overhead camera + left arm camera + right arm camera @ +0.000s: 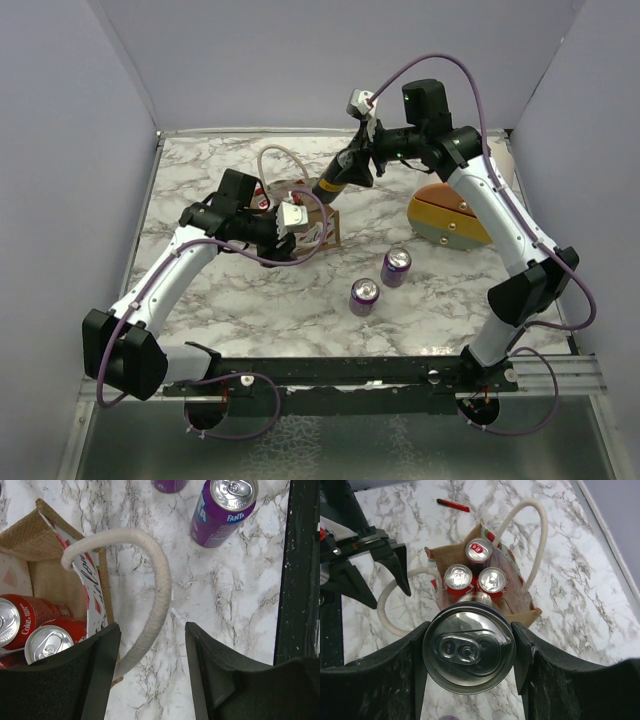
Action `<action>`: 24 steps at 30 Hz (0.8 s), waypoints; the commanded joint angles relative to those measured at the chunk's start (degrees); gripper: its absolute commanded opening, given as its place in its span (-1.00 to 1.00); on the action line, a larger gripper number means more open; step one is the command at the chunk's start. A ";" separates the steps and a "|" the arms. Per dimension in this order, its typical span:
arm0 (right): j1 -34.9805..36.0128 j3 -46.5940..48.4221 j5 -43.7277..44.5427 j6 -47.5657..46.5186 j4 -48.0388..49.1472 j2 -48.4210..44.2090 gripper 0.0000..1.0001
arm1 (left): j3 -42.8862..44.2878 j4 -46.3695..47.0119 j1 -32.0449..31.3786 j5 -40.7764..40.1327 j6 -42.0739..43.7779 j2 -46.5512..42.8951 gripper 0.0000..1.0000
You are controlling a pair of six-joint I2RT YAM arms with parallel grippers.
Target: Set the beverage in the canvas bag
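The canvas bag point(326, 229) stands mid-table, tan with white rope handles and watermelon print. In the right wrist view the bag point(522, 607) holds three red cans point(479, 551). My right gripper point(347, 171) is shut on a dark beverage can point(329, 187), tilted just above the bag's far side; its silver top point(469, 647) fills the gap between my fingers point(470, 626). My left gripper point(298, 216) is open at the bag's front side, and one rope handle point(157, 587) runs between its fingers point(152, 630). The bag's rim point(20, 537) and two Coke cans point(47, 640) show there.
Two purple Fanta cans point(396, 267) point(363, 296) stand in front of the bag; both show in the left wrist view point(225, 510). A peach-and-yellow domed container point(450, 215) lies at the right. A red pen point(453, 505) lies on the marble.
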 commanded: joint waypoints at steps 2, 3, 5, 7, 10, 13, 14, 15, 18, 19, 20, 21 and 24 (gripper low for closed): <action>0.56 1.72 -8.61 0.16 2.00 -0.60 -0.88 | -0.71 1.27 -1.22 -0.33 2.43 0.13 0.05; 0.69 1.73 -9.10 0.29 1.95 -0.17 -0.88 | -0.89 1.00 -1.25 -0.08 2.76 -0.09 0.00; 1.00 1.62 -10.15 1.23 2.30 0.61 -0.89 | -1.28 0.19 -1.30 0.12 3.81 -0.49 -0.11; 1.36 1.52 -11.29 2.36 2.96 1.30 -0.90 | -1.71 -1.11 -1.26 -0.18 5.12 -0.81 -0.25; 2.57 1.67 -12.08 3.47 3.65 2.53 -0.91 | -3.39 -1.53 -1.30 -1.13 6.77 -1.49 -0.50; 4.11 2.15 -11.64 3.52 4.09 3.86 -0.94 | -5.88 -1.14 -1.37 0.26 9.43 -1.90 -0.70; 4.57 2.33 -11.33 3.65 4.31 4.45 -0.95 | -6.54 -1.33 -1.37 0.59 10.86 -2.00 -0.73; 4.99 2.63 -10.92 4.15 4.58 5.01 -0.96 | -7.19 -1.37 -1.38 0.72 11.97 -2.14 -0.75; 6.40 3.98 -8.29 5.41 4.87 7.01 -0.98 | -8.86 -1.20 -1.37 0.29 14.43 -2.42 -0.79; 6.84 4.51 -6.49 5.73 4.97 7.67 -0.98 | -9.48 -0.82 -1.41 0.38 14.94 -2.50 -0.79; 7.26 4.97 -4.54 6.04 5.08 8.28 -0.98 | -10.36 -0.28 -1.44 0.68 15.41 -2.60 -0.79; 7.62 5.33 -2.32 6.18 5.21 8.93 -0.98 | -10.99 0.26 -1.43 1.07 16.02 -2.71 -0.79; 7.95 6.71 -0.24 7.01 5.35 10.70 -0.98 | -11.97 0.55 -1.47 1.87 17.10 -2.57 -0.78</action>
